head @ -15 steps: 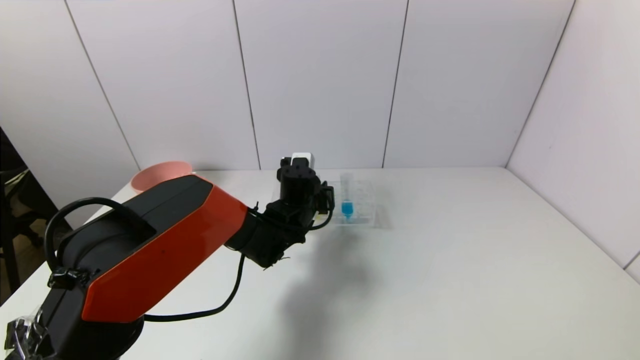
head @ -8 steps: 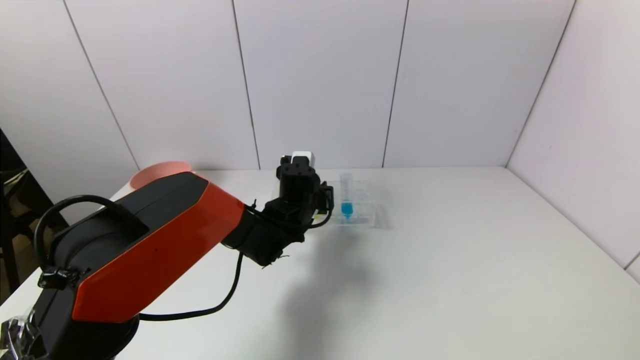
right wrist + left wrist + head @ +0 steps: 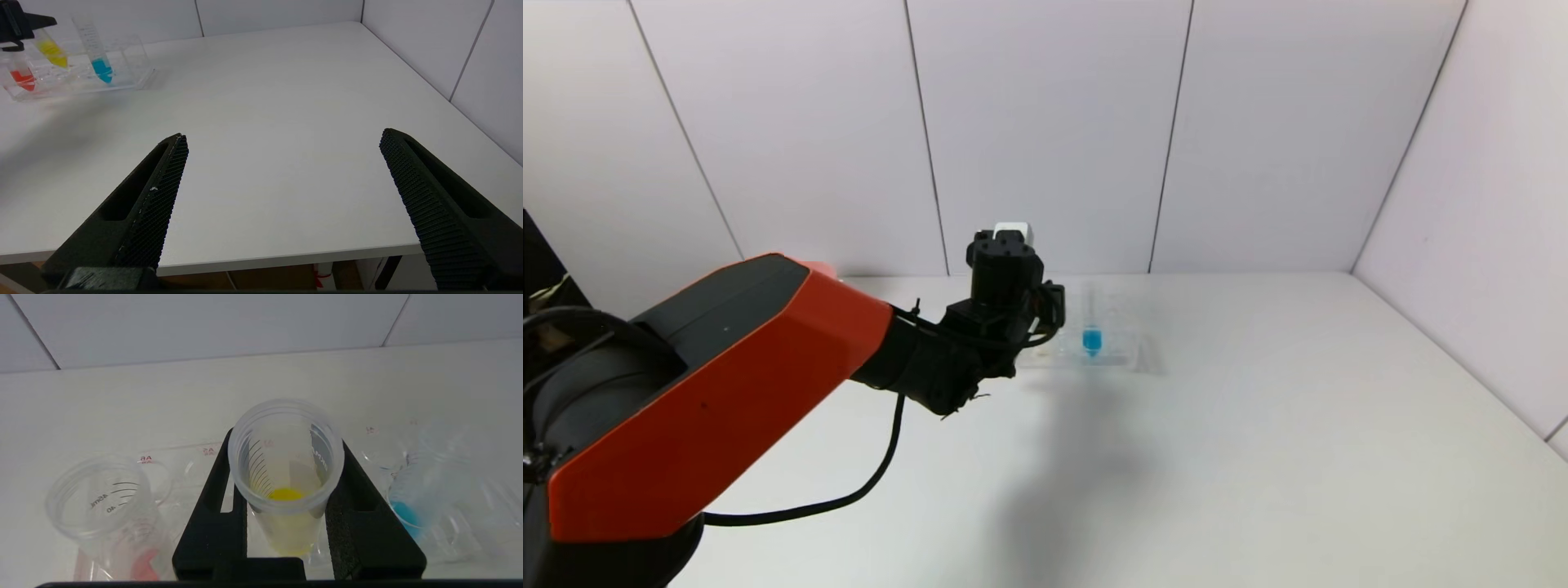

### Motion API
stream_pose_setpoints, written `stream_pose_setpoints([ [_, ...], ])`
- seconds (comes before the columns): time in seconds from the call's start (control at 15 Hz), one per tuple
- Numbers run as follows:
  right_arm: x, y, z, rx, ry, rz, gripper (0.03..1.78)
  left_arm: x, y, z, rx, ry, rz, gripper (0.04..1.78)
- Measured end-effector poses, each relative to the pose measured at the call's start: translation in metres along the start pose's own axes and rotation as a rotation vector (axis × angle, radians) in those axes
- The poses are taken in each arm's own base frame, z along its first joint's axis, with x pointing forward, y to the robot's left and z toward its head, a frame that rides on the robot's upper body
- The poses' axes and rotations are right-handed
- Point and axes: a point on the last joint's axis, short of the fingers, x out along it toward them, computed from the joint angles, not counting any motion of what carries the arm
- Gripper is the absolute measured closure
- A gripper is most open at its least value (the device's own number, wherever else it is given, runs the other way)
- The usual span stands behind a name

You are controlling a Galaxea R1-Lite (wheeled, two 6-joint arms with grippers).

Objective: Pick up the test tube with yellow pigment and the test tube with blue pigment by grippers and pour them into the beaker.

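My left gripper (image 3: pixel 1011 282) stands at the clear tube rack (image 3: pixel 1125 353) at the back of the table. In the left wrist view its two black fingers (image 3: pixel 212 506) press both sides of the test tube with yellow pigment (image 3: pixel 286 457), so the gripper (image 3: pixel 286 437) is shut on it. The yellow tube (image 3: pixel 51 53) is hidden behind the gripper in the head view. The test tube with blue pigment (image 3: pixel 1092 339) stands in the rack beside it (image 3: pixel 412 498). My right gripper (image 3: pixel 282 134) is open and empty above the table's near edge. The beaker is out of view.
A tube with red liquid (image 3: pixel 102 502) stands in the rack on the other side of the yellow tube (image 3: pixel 21 77). A sliver of a pink bowl (image 3: pixel 821 268) shows behind my left arm. White walls close the table at the back and right.
My left arm has risen and the gripper has moved slightly up and left at the rack. The arm now covers most of the pink bowl. The blue tube stays in the rack.
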Motion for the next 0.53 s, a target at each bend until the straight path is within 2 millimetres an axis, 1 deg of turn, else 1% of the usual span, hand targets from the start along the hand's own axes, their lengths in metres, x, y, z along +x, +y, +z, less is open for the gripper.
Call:
stream_pose_setpoints([
  [0.33,0.0,0.0,0.0,0.0,0.0,0.001,0.1,-0.013,-0.009,0.02,0.009,-0.026,-0.023,1.27],
  [0.53,0.0,0.0,0.0,0.0,0.0,0.0,0.1,-0.021,-0.014,0.028,0.014,-0.027,-0.038,1.28],
])
